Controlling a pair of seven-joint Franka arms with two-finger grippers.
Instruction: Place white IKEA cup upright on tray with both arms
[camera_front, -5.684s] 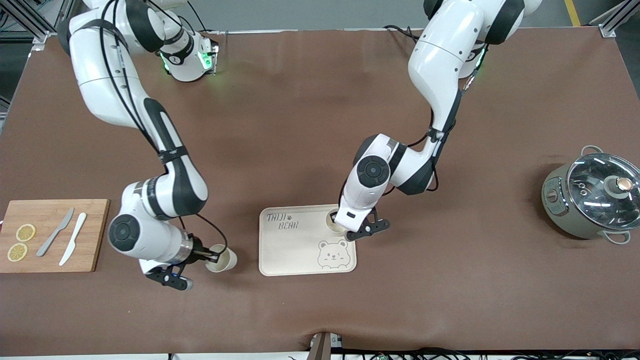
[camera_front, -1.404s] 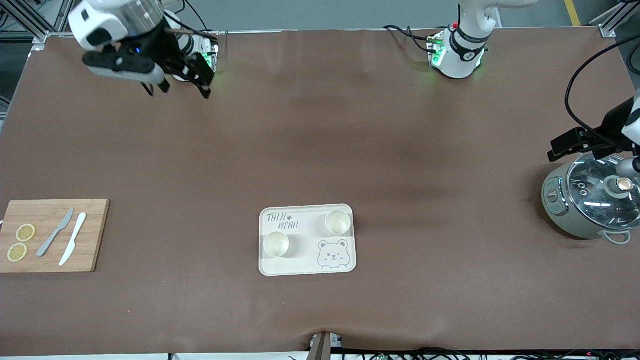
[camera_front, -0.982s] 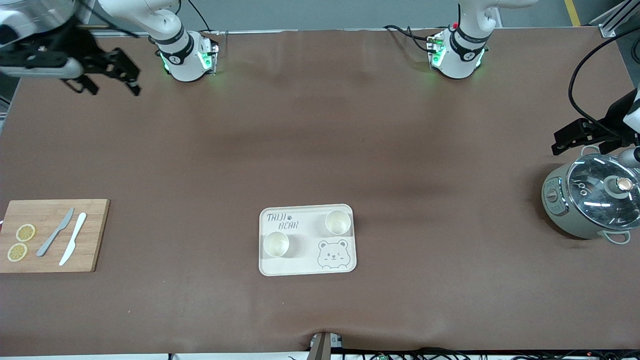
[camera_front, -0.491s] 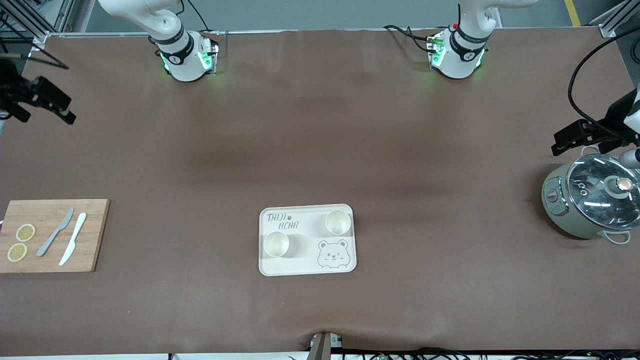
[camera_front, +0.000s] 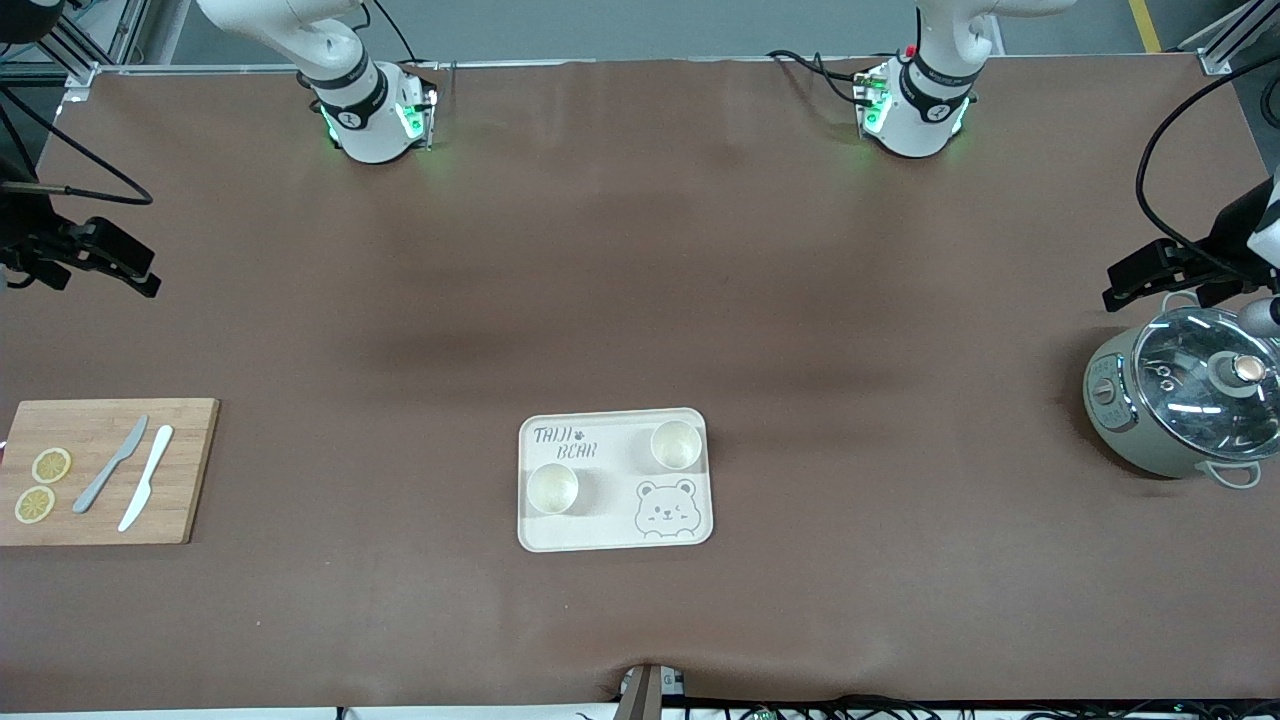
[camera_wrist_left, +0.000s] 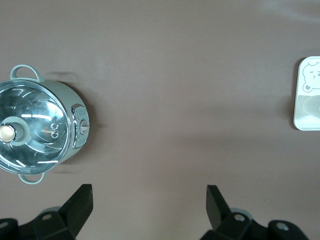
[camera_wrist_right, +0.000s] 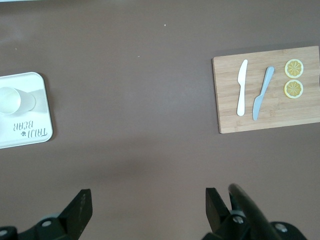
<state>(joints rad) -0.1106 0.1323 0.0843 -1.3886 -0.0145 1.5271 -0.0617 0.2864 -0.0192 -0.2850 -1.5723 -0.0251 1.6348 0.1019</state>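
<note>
Two white cups stand upright on the tray, and both arms wait high at the ends of the table.

The tray (camera_front: 614, 480) lies in the middle of the table, near the front camera. One cup (camera_front: 676, 445) stands beside the printed lettering; the other cup (camera_front: 552, 488) stands nearer to the camera, toward the right arm's end. The left gripper (camera_wrist_left: 149, 207) hangs over bare table beside the pot (camera_front: 1185, 400), its jaws wide open and empty. The right gripper (camera_wrist_right: 147, 210) hangs over bare table by the cutting board (camera_front: 105, 470), also open and empty.

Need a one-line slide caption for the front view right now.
Two white cups stand upright on the tray; left gripper and right gripper open, raised at the table's ends.
</note>
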